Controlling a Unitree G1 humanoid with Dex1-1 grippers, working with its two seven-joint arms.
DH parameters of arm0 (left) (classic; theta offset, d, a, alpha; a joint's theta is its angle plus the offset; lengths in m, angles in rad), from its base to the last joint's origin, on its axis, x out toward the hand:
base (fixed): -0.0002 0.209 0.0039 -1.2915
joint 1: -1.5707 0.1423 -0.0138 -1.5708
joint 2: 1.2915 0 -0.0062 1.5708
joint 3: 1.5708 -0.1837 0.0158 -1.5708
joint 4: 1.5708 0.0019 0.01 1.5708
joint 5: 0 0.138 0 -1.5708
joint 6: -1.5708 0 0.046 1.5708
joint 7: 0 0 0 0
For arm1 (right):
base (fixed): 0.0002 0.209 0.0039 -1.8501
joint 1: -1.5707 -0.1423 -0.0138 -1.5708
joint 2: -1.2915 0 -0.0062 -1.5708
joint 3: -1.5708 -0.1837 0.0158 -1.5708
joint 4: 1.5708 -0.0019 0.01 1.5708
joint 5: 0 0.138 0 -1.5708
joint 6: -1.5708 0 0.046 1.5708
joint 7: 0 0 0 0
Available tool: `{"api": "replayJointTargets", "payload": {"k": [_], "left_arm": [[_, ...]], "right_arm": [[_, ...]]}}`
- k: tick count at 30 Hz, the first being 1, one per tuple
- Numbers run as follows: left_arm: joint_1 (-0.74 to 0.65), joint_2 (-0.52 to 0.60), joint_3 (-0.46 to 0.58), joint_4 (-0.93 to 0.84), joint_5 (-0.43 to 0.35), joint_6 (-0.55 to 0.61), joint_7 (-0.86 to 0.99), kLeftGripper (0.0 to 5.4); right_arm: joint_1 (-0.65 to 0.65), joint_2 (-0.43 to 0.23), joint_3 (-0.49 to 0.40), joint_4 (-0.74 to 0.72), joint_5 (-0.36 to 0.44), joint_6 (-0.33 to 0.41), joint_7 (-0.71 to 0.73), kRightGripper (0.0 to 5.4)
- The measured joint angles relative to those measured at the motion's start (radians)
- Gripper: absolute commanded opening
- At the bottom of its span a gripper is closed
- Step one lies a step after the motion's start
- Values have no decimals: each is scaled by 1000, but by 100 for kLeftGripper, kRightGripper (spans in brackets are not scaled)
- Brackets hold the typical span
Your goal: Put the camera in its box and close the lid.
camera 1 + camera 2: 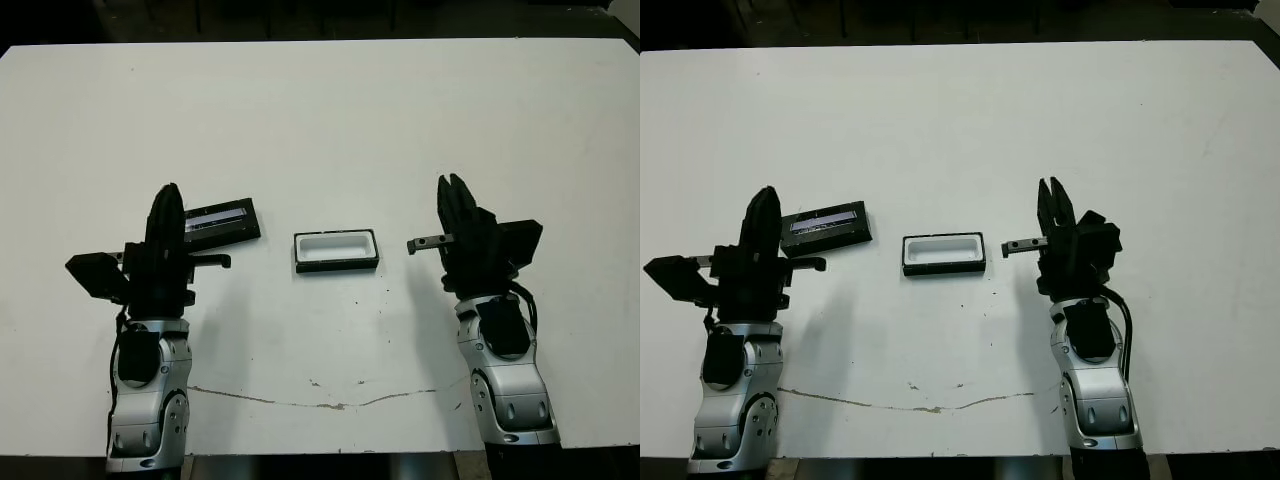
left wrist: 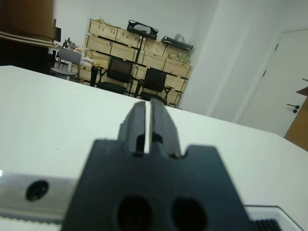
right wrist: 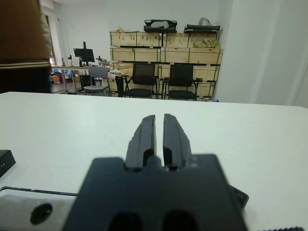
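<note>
The box (image 1: pixel 336 250) is sitting open on the bench (image 1: pixel 320 120). The lid (image 1: pixel 221 221) is lying beside the left hand (image 1: pixel 167 200). Both hands, left and right (image 1: pixel 452 190), are pinching nearly shut, holding nothing.

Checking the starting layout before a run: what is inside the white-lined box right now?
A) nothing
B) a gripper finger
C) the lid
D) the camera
A: in the head views the box shows only its bare white lining, and the lid lies flat on the table to its left.
</note>
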Motion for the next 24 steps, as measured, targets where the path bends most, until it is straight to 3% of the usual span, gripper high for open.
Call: {"api": "replayJointTargets", "payload": {"k": [17, 21, 24], "left_arm": [[1, -3, -1, -2, 4, 0, -8, 1], [5, -4, -2, -7, 5, 0, -6, 1], [12, -5, -2, -16, 3, 1, -4, 1]], "right_arm": [[1, -15, -9, -33, 19, 0, 27, 0], [11, -74, -66, -100, 53, -1, 71, 0], [12, -169, -160, -128, 121, -1, 138, 0]]}}
